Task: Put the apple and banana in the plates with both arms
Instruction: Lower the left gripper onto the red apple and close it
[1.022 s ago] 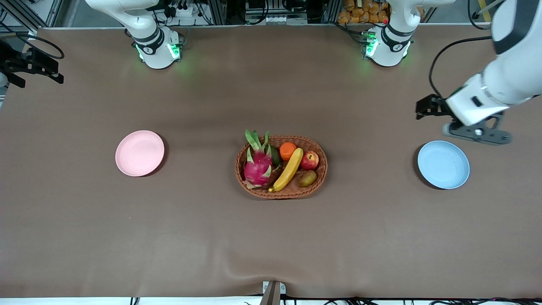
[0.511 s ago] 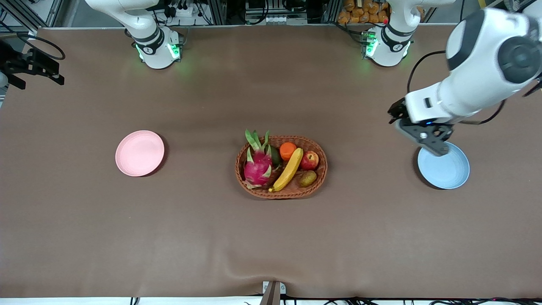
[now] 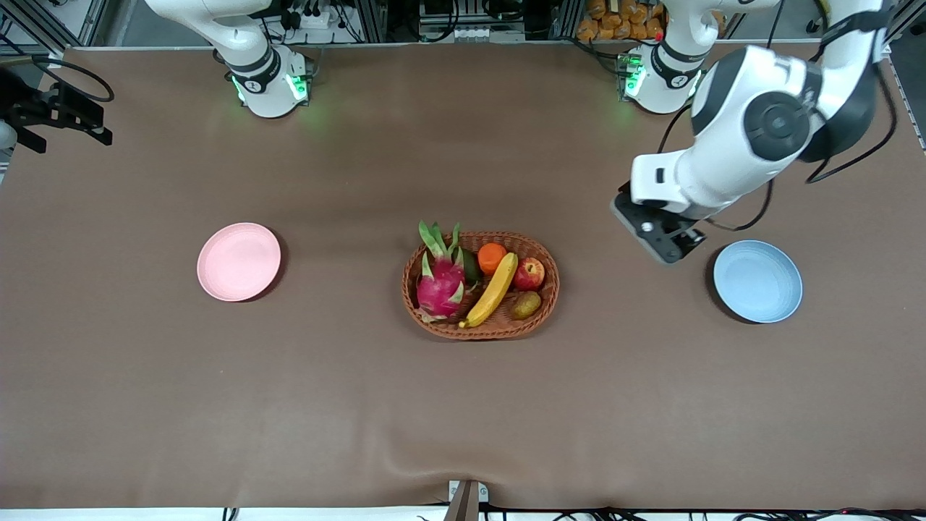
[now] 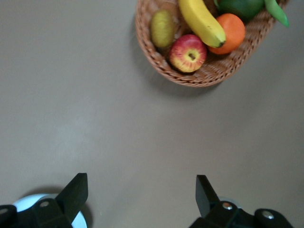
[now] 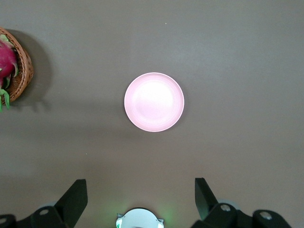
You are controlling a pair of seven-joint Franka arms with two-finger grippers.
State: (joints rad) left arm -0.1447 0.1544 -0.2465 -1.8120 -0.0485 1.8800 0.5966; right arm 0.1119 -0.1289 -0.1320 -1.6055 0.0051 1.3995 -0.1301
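The apple [image 3: 529, 274] and the banana [image 3: 494, 289] lie in a brown wicker basket [image 3: 499, 334] at the table's middle. Both also show in the left wrist view, the apple [image 4: 188, 53] beside the banana [image 4: 202, 21]. The pink plate [image 3: 239, 261] sits bare toward the right arm's end. The blue plate [image 3: 757, 281] sits bare toward the left arm's end. My left gripper [image 3: 662, 242] is open and empty over bare table between the basket and the blue plate, as the left wrist view [image 4: 141, 185] shows. My right gripper [image 5: 140, 190] is open and empty, high over the table, with the pink plate [image 5: 154, 101] below it.
The basket also holds a pink dragon fruit [image 3: 440, 286], an orange [image 3: 491, 257], a dark green fruit [image 3: 470, 266] and a brownish kiwi-like fruit [image 3: 526, 305]. The arm bases stand at the table edge farthest from the front camera. A brown cloth covers the table.
My left arm has swung from beside the blue plate toward the basket, and its gripper now hangs between the two. The fruit, plates and right arm have not moved.
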